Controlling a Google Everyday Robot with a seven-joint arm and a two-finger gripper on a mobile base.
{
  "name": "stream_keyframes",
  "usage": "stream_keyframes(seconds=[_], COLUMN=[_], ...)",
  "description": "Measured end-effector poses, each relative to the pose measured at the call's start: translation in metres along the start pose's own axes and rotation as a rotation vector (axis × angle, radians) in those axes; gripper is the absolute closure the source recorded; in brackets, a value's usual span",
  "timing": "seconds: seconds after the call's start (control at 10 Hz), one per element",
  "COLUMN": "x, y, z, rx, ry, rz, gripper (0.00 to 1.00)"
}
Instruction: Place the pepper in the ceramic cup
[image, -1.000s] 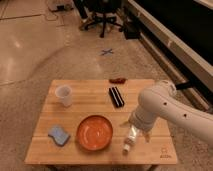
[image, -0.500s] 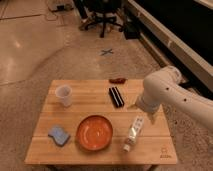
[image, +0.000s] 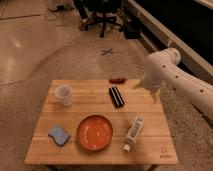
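The pepper (image: 118, 79) is a small dark red-brown piece lying at the far edge of the wooden table (image: 150, 156), right of centre. The ceramic cup (image: 64, 95) stands upright, white, at the table's far left. My gripper (image: 147, 92) hangs from the white arm above the table's far right part, a little right of the pepper and apart from it. Its fingers point down and stand open with nothing between them.
A black rectangular bar (image: 116, 96) lies just in front of the pepper. An orange bowl (image: 94, 132) sits front centre, a blue sponge (image: 59, 135) front left, and a white bottle (image: 133, 133) lies on its side front right. An office chair (image: 102, 15) stands beyond.
My arm has swung from above the white bottle at the front right up and back toward the table's far right side, nearer the pepper. The objects on the table have not moved.
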Motion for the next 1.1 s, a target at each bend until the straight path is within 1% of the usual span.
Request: stream_keyframes(seconds=[0.3, 0.4, 0.5, 0.6, 0.7, 0.8, 0.9, 1.0, 1.1], x=[0.035, 0.047, 0.055, 0.066, 0.075, 0.081, 0.085, 0.086, 0.087], y=[-0.024, -0.032, -0.039, -0.046, -0.052, -0.056, -0.063, -0.065, -0.066], z=[0.022, 0.033, 0.04, 0.049, 0.053, 0.056, 0.057, 0.059, 0.062], rx=[-0.009, -0.007, 0.005, 0.034, 0.066, 0.101, 0.147, 0.168, 0.179], ry=[0.0, 0.0, -0.001, 0.002, 0.01, 0.022, 0.036, 0.045, 0.055], rz=[-0.098, -0.144, -0.182, -0.24, -0.291, -0.358, -0.451, -0.522, -0.584], gripper=[0.23, 0.23, 0.23, 0.23, 0.23, 0.23, 0.23, 0.23, 0.23])
